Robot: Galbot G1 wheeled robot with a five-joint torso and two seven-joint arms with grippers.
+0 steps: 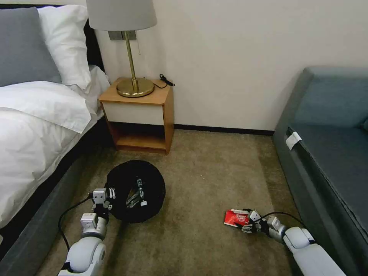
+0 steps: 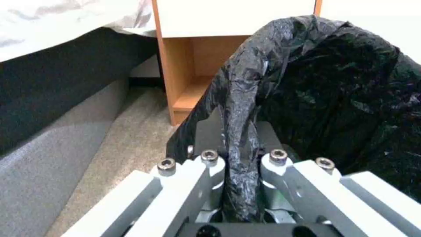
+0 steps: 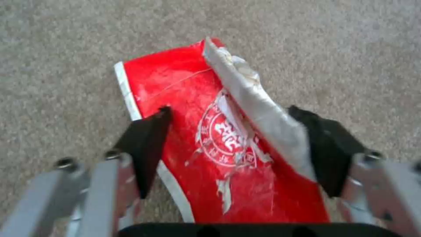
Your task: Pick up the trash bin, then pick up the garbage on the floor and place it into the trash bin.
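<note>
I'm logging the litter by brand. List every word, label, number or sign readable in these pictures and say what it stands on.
Red snack packet, between the open fingers of the right tool: a round white seal with large characters at its middle and a ring of small ones, all too blurred to read.
Clear bottle inside the trash bin, whose bag rim the left tool pinches: any label is too small to read.
White tag on the sofa: blank.
Nothing is legible.

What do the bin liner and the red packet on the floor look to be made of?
Bin liner: thin glossy black plastic film, judging by its crinkles and sheen. Red snack packet: probably foil-lined plastic, glossy red outside, silvery where the torn edge folds over.
</note>
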